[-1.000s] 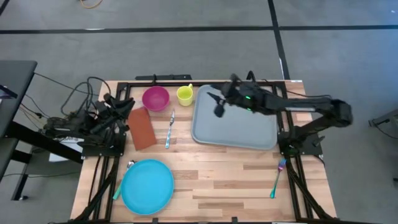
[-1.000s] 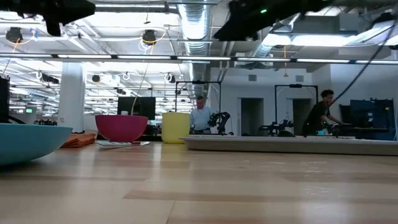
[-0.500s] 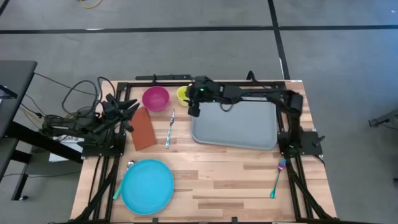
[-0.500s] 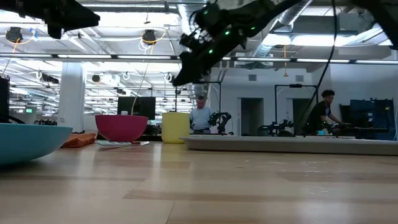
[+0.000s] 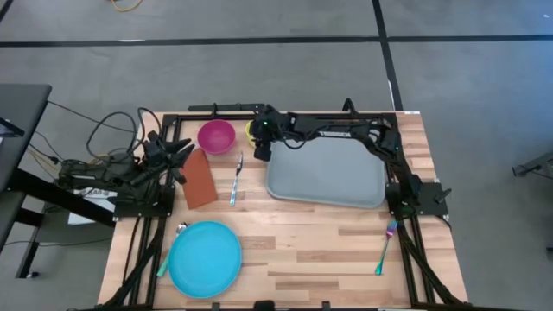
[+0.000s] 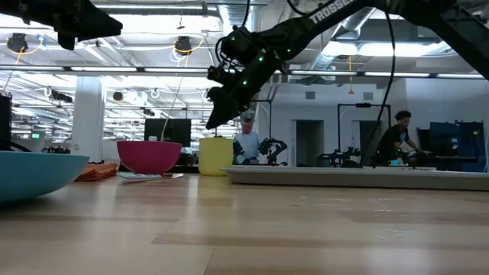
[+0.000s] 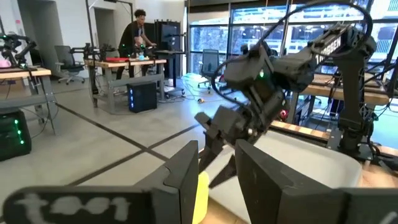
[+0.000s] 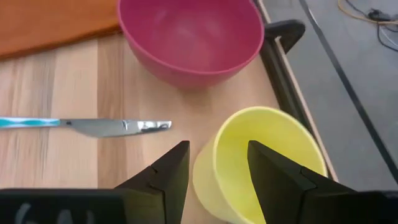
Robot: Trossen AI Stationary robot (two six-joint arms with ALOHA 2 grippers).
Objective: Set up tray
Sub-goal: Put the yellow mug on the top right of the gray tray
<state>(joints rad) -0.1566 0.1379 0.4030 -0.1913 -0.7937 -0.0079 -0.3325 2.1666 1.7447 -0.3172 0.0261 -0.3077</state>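
Observation:
The light grey-blue tray (image 5: 328,177) lies flat on the table's far right part; its rim (image 6: 359,176) shows in the low view. A yellow cup (image 5: 251,130) stands upright just left of the tray's far-left corner. My right gripper (image 5: 259,149) hangs open above that cup (image 6: 216,156), clear of its rim. In the right wrist view (image 8: 214,149) one finger stands outside the cup's wall (image 8: 267,155) and one over its hollow. My left gripper (image 5: 179,160) waits open at the table's left edge, by the orange napkin.
A pink bowl (image 5: 216,136) stands left of the cup. A knife (image 5: 235,181) and an orange napkin (image 5: 197,179) lie near it. A round blue plate (image 5: 205,257) sits near-left, over a spoon (image 5: 179,230). A fork (image 5: 384,246) lies near-right. Bare wood stretches between plate and fork.
My right gripper has travelled from above the tray's far-left corner toward the table's left edge and come down. It now hangs over the yellow cup. The cup, tray and other things have stayed put.

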